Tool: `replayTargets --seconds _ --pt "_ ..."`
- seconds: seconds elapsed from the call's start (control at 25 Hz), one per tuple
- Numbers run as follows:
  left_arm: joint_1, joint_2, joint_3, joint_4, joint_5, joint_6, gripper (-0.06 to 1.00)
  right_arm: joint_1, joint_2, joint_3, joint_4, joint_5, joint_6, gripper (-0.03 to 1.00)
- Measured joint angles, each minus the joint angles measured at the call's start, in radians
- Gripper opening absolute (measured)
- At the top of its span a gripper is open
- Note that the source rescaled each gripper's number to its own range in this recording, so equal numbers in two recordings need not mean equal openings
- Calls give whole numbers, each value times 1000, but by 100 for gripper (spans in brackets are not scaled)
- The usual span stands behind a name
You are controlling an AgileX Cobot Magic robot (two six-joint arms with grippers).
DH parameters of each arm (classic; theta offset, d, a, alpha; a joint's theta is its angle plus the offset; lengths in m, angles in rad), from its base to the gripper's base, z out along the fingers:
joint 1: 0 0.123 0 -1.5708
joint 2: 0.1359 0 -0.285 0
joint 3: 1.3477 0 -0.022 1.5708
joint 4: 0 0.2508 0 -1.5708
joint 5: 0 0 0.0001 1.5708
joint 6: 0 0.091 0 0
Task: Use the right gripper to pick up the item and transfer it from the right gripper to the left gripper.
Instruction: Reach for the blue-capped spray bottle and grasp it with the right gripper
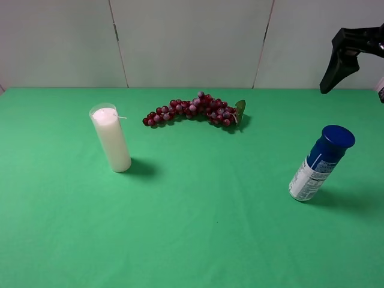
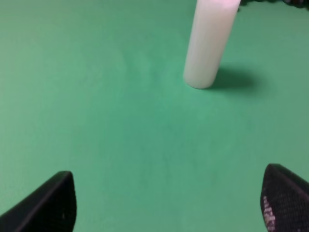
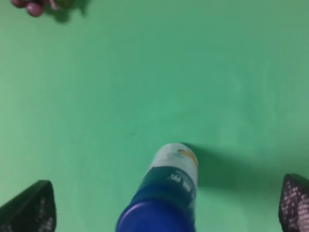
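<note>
Exterior high | item [image 1: 320, 163] near right edge of table [image 1: 210, 234], apart from candle [image 1: 111, 141] | right gripper [image 3: 161, 205]: fingers spread

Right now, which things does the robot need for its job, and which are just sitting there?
For the job:
- spray can
- right gripper, open above the can
- left gripper, open and holding nothing

Just lying about:
- candle
- grapes
</note>
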Motion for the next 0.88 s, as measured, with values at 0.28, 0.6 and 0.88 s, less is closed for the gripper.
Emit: replayTargets --seconds 0.28,0.6,0.88 --pt "0 0 0 0 0 0 58 0 57 -12 -8 39 1 100" --pt "0 0 0 0 0 0 58 0 55 47 -8 38 3 100" --pt "0 0 0 0 0 0 58 21 55 64 0 31 4 100"
